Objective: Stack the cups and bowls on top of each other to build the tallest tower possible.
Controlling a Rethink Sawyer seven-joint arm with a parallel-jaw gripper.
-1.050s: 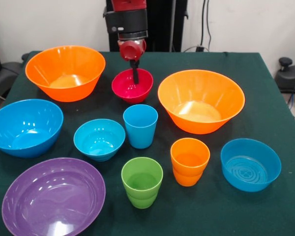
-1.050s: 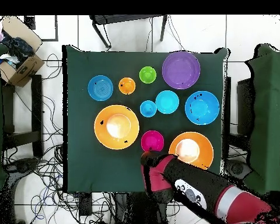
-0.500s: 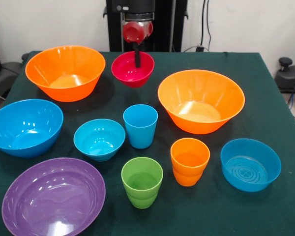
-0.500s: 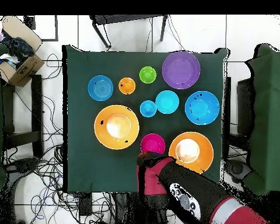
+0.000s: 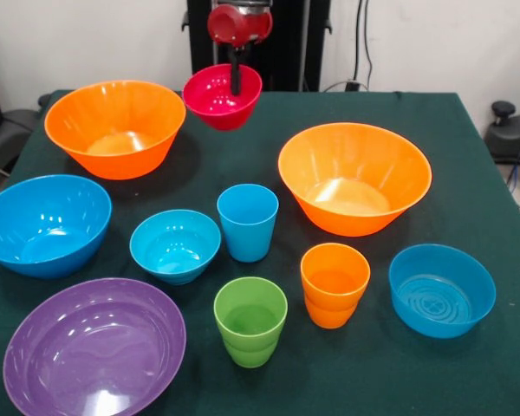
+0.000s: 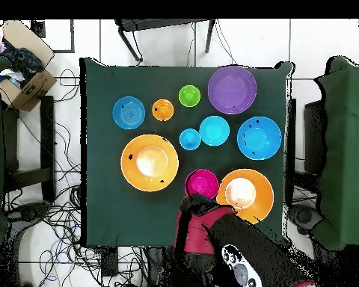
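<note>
Red bowl lifted; nine pieces on the cloth.

I hold the small red bowl [image 5: 221, 95] by its rim, gripper [image 5: 235, 80] pinched on it, clear of the green tablecloth [image 5: 468, 156], between two large orange bowls [image 5: 114, 127] [image 5: 355, 178]. Open cloth lies beneath it. Glossy round plastic: blue cup [image 5: 247, 222], green cup [image 5: 250, 321], orange cup [image 5: 334, 283], purple bowl [image 5: 94, 347].

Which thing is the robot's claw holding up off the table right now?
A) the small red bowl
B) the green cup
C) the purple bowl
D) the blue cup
A: in the front view the gripper has a finger inside the small red bowl, pinching its rim, and the bowl hangs tilted above the green table, beside the large orange bowl.
</note>
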